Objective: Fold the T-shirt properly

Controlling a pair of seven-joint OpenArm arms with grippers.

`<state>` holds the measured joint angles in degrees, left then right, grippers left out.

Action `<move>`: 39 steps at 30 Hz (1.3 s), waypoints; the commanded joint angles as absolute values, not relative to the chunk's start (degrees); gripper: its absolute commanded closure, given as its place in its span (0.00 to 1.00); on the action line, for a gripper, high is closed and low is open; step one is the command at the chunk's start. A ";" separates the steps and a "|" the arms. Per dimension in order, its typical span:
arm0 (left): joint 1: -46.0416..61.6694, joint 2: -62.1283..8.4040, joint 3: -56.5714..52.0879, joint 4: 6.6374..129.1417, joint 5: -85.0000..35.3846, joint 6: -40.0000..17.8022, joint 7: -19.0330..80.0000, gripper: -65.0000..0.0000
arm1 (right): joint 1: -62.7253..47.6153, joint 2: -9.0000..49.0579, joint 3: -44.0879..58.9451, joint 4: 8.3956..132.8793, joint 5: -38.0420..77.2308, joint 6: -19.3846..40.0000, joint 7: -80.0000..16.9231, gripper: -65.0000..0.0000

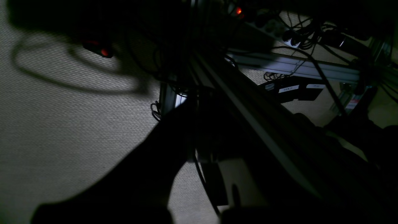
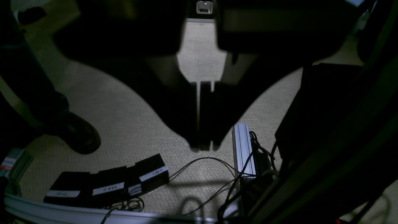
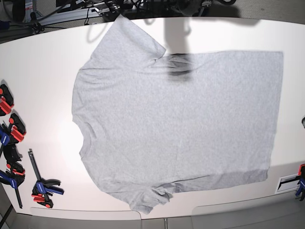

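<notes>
The T-shirt (image 3: 176, 129) lies spread flat on the white table (image 3: 43, 62), plain grey side up. Its collar points left, its hem right, with one sleeve (image 3: 128, 43) at the far edge and the other (image 3: 150, 198) at the near edge. Parts of both arms show at the top edge of the base view. In the right wrist view my right gripper (image 2: 203, 146) hangs over the carpeted floor, jaws pressed together with nothing between them. The left wrist view is very dark: only black silhouettes of my left gripper's fingers (image 1: 149, 161) show above the floor, shut and off the shirt.
Red, black and blue clamps (image 3: 43, 187) lie along the table's left edge, and another clamp (image 3: 300, 183) at the right edge. Below the table are labelled black boxes (image 2: 105, 186), an aluminium profile (image 2: 244, 149), cables and a person's shoe (image 2: 77, 133).
</notes>
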<state>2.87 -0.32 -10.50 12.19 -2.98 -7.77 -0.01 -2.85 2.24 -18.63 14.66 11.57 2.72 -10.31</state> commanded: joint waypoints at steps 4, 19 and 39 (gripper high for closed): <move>3.03 -0.01 -10.44 12.49 -3.05 -8.56 -0.43 1.00 | -2.72 2.39 -18.76 15.05 11.51 2.57 -9.98 1.00; 14.35 -0.05 -10.44 27.46 -6.48 -8.56 -1.74 1.00 | -7.40 4.05 -18.76 18.59 11.51 2.52 -4.86 1.00; 36.56 -5.91 -10.46 55.11 -10.44 -8.56 -3.07 1.00 | -29.39 10.81 -11.86 44.31 10.46 2.37 3.03 1.00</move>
<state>35.55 -5.58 -10.39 54.89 -10.37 -8.16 -2.46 -28.67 10.35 -11.79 44.12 10.55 2.37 2.42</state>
